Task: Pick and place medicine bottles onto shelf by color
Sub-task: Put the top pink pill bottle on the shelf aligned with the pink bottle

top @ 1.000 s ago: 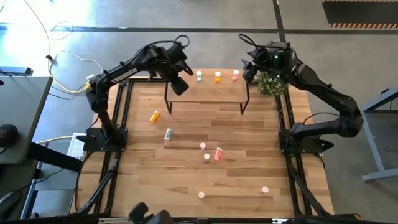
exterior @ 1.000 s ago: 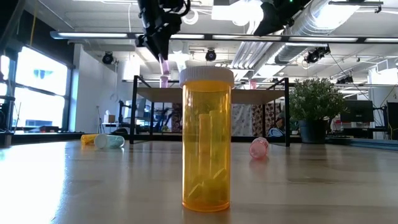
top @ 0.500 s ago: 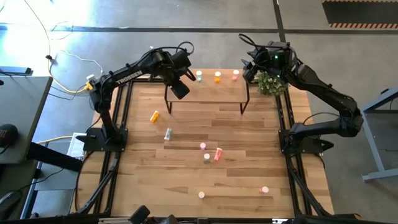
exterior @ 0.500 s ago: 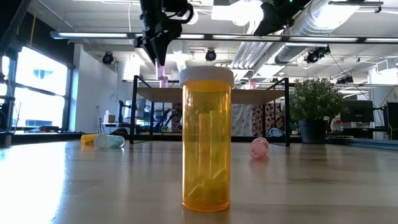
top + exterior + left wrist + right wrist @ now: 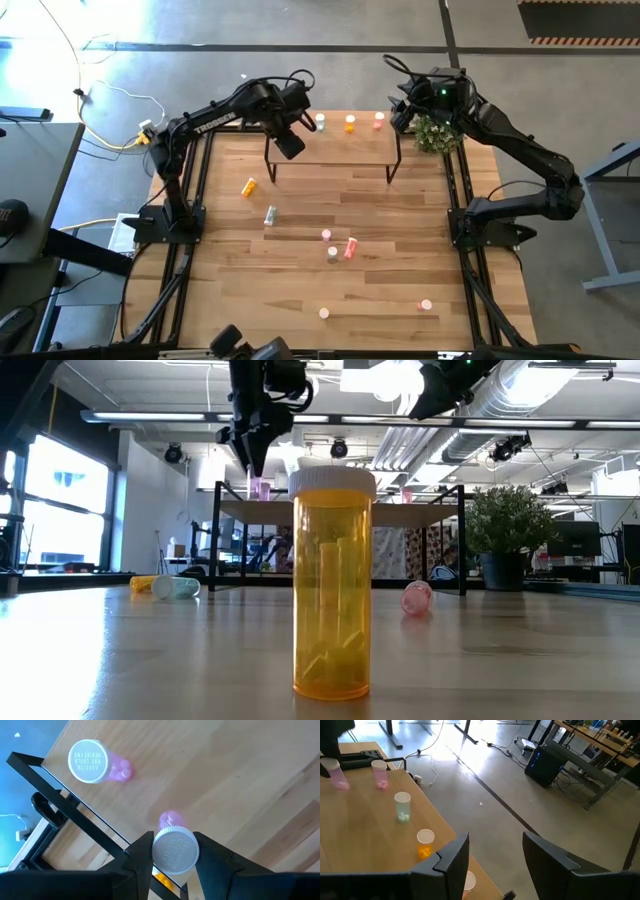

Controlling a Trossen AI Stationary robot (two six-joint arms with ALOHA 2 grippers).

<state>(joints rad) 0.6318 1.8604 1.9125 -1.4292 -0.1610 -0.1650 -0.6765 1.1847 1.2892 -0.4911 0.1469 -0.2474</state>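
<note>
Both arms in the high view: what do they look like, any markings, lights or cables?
Both are black, jointed arms on black bases. The left arm has white lettering along its link, reading TROSSEN, and a looped black cable near its wrist. The right arm shows a green light near its wrist and black cables there. Each gripper, left gripper and right gripper, has two flat dark fingers.

Daylight floods the concrete floor [image 5: 150,40] beyond the table's far left corner in the high view, washing it pale blue-white; in the low view the big window [image 5: 55,510] left of the orange bottle [image 5: 332,585] glares, ceiling lamps flare above it; the bottle stands sharp, its backdrop softer; the left wrist view blurs slightly.
</note>
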